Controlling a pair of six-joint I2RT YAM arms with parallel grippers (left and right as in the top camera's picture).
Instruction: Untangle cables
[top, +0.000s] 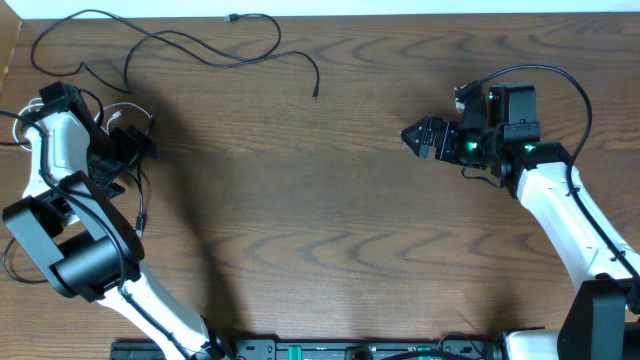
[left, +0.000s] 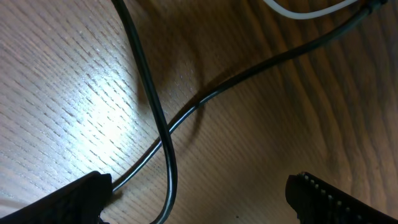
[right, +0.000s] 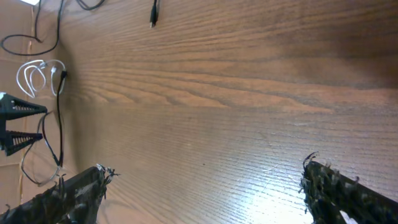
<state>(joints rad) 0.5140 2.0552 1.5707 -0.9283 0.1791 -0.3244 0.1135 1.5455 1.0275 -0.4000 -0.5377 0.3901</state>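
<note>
1. Left arm (top: 48, 150) and right arm (top: 565, 205): white shells, black joints.
2. Green lights (top: 472, 148) glow at the right wrist; a thick black wire (top: 545, 72) loops above.
3. Left hand (left: 199, 193): black, with a ribbed inner face.

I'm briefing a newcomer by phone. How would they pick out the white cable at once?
Start at the wooden table's left edge, where the left arm reaches in. Beside that arm's fingers lies the white cable, curled in small loops. It is the only white cord; the black cables running beside it are dark.
</note>
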